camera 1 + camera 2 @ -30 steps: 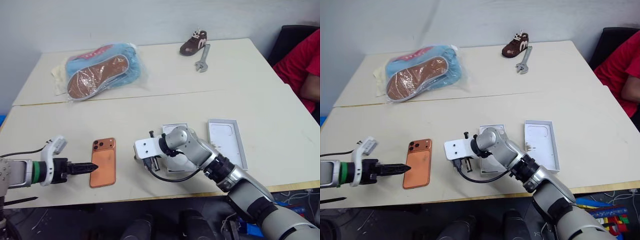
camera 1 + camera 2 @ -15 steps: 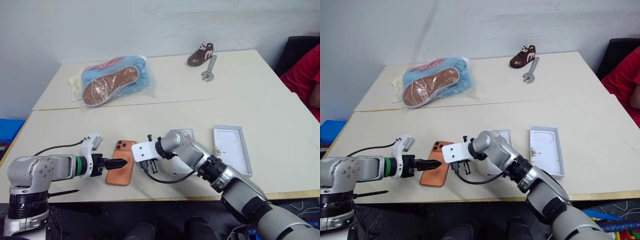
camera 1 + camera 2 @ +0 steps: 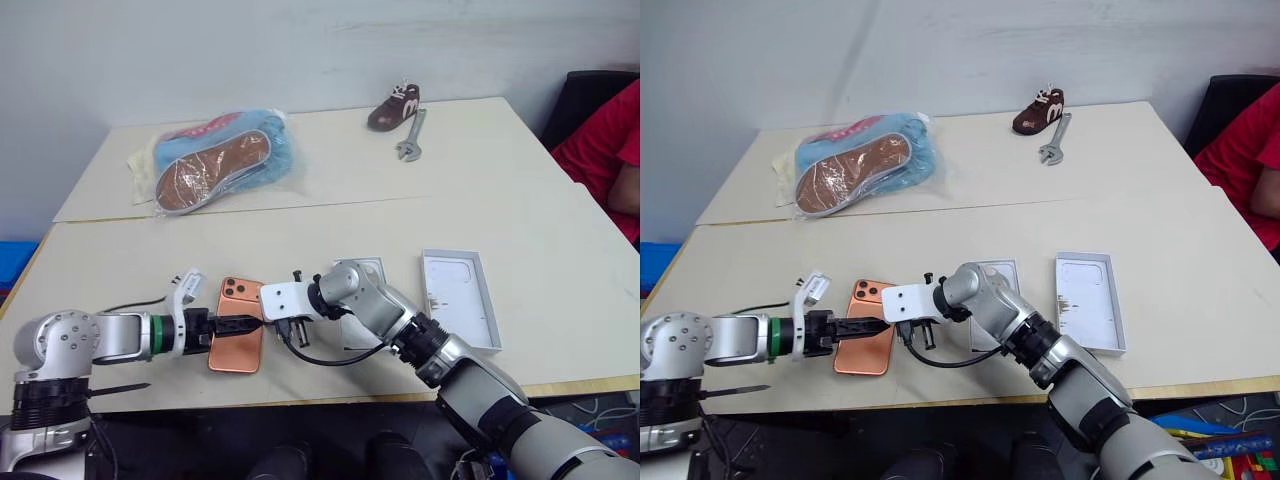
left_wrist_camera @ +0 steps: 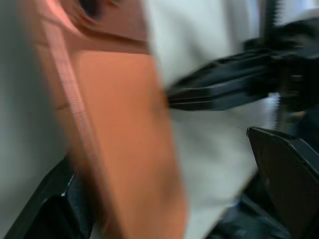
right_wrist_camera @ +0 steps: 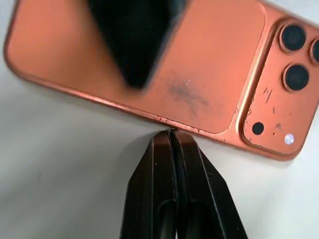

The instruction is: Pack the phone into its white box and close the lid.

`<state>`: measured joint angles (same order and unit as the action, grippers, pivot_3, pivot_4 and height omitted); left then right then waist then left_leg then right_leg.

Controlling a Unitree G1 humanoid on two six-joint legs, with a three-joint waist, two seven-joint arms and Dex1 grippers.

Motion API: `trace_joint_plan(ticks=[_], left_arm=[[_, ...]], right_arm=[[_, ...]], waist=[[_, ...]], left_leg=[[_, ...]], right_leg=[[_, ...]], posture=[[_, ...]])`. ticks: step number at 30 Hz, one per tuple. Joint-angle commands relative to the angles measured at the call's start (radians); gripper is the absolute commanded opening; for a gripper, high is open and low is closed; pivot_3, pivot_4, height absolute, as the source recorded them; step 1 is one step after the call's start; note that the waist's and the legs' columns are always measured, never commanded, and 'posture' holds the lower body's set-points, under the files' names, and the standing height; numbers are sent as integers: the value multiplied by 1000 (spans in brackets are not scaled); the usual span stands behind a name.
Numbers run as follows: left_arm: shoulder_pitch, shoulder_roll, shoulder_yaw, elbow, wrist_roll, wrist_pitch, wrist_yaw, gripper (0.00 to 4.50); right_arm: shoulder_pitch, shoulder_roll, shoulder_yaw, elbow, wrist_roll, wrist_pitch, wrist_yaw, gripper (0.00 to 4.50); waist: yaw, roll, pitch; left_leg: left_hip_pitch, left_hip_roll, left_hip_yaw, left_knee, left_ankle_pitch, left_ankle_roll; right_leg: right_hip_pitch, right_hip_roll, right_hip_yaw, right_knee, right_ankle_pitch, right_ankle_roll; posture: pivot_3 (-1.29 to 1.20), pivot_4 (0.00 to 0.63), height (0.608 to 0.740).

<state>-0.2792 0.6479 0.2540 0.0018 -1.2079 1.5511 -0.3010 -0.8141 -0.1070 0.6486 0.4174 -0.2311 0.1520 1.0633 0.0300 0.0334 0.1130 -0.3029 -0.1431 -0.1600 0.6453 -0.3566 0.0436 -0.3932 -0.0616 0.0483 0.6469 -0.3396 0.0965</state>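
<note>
Phone [image 3: 236, 338] lies flat on the tabletop [image 3: 330, 230], back up, camera cluster at the far end, near the front edge on the robot's left. Left claw [image 3: 244, 325] comes in from the left, low over the phone's back with its tips spread wide; left wrist view is badly blurred, so whether one finger goes under the phone edge or any contact is made can't be told. Right claw [image 5: 173, 144] is pressed together, tips right at the phone's long right edge, apparently touching; not pinching anything.

White box [image 3: 992, 318] sits just right of the phone, mostly hidden behind the right forearm; floor only partly seen. Lid [image 3: 1087, 301] lies open side up further right, apart from the box, scuffed inner face showing.

On the far table: bagged shoe soles [image 3: 215, 160], a small brown shoe [image 3: 393, 105], a wrench [image 3: 410, 135]. A person's red sleeve [image 3: 598, 150] is cut off at the right edge.
</note>
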Motion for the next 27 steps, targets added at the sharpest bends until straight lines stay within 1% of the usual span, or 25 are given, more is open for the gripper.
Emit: trace_joint_plan(ticks=[1,2,3,6,8,10,11,13,14,15,17,18,20,22,23,25,27], left_arm=[[28,-37,-76,57,-40,63,63,4107],[22,-39,-56,74,-51,63,76,3935],[16,-39,-40,90,-63,63,89,3675],[2,-8,-1,120,-117,63,103,2812],[-2,18,11,124,-170,63,103,2180],[-6,39,13,128,-223,63,108,1507],[-14,48,10,133,-258,63,114,1093],[-32,56,0,142,-322,63,132,554],[-37,60,-4,146,-346,63,142,278],[-51,54,-13,151,-375,63,164,100],[-85,33,-40,157,-441,53,211,116],[-99,24,-59,158,-477,38,237,116],[-130,7,-119,168,-589,-18,301,116],[-165,-10,-185,170,-697,-84,365,116],[-190,-23,-215,178,-733,-109,388,116],[-250,-64,-269,205,-760,-146,427,116],[-317,-123,-313,261,-743,-174,466,116]], right_arm=[[1,2,-26,-23,11,0,-11,0],[4,-5,-30,-29,12,0,-11,0],[8,-12,-33,-37,14,0,-10,0],[40,-48,-69,-117,43,18,3,0],[66,-80,-108,-204,79,43,14,0],[87,-115,-150,-292,116,83,26,0],[101,-146,-185,-360,144,120,36,0],[131,-203,-252,-486,197,200,48,0],[141,-221,-269,-527,213,231,48,0],[155,-247,-308,-585,247,284,49,0],[191,-320,-417,-713,338,427,58,0],[213,-361,-471,-774,387,499,66,189],[285,-469,-568,-887,475,578,110,568],[370,-576,-637,-967,529,601,140,1235],[415,-620,-671,-997,547,609,147,1462],[496,-681,-733,-1041,582,622,147,2163],[564,-720,-785,-1069,606,627,129,2801]], waist=[[-4,-4,2],[-4,-5,2],[-4,-6,3],[-6,-15,8],[-9,-19,10],[-16,-25,14],[-21,-27,16],[-29,-29,17],[-32,-30,18],[-35,-31,19],[-34,-33,21],[-33,-34,24],[-28,-37,28],[-24,-38,30],[-22,-39,31],[-15,-42,34],[-8,-43,35]], left_leg=[[0,0,-1,0,0,0],[0,0,-1,0,0,0],[0,0,-1,0,0,0],[-3,0,-1,0,0,0],[-8,0,-2,1,0,0],[-19,0,-2,5,0,0],[-22,0,-2,6,0,0],[-27,0,-4,7,-1,0],[-33,0,-5,9,-1,0],[-34,0,-6,11,-1,-1],[-35,0,-8,12,-3,-2],[-36,-1,-10,12,-4,-2],[-38,-1,-10,14,-4,-2],[-42,-1,-10,17,-4,-2],[-43,-1,-10,18,-4,-2],[-47,-1,-10,19,-4,-2],[-48,-1,-9,23,-4,-2]], right_leg=[[0,0,0,0,0,0],[0,0,0,0,0,0],[0,0,-1,0,0,0],[-2,0,-1,-1,0,0],[-7,0,-3,0,0,0],[-19,0,-4,5,0,0],[-22,0,-5,9,0,0],[-25,-1,-9,11,0,0],[-31,-2,-11,11,1,-1],[-33,-2,-13,12,1,-1],[-33,-1,-16,12,1,-1],[-33,-1,-16,11,1,-1],[-34,-1,-16,10,1,-1],[-35,-1,-15,8,1,-1],[-35,-1,-15,7,1,-1],[-36,0,-14,5,1,-1],[-37,0,-14,3,1,0]], posture=[[0,150,740],[0,150,740],[0,150,740],[0,150,740],[0,150,740],[0,150,740],[0,150,740],[0,150,740],[0,150,740],[0,150,740],[0,150,740],[0,150,740],[0,150,740],[0,150,740],[0,150,740],[0,150,740],[0,150,740]])
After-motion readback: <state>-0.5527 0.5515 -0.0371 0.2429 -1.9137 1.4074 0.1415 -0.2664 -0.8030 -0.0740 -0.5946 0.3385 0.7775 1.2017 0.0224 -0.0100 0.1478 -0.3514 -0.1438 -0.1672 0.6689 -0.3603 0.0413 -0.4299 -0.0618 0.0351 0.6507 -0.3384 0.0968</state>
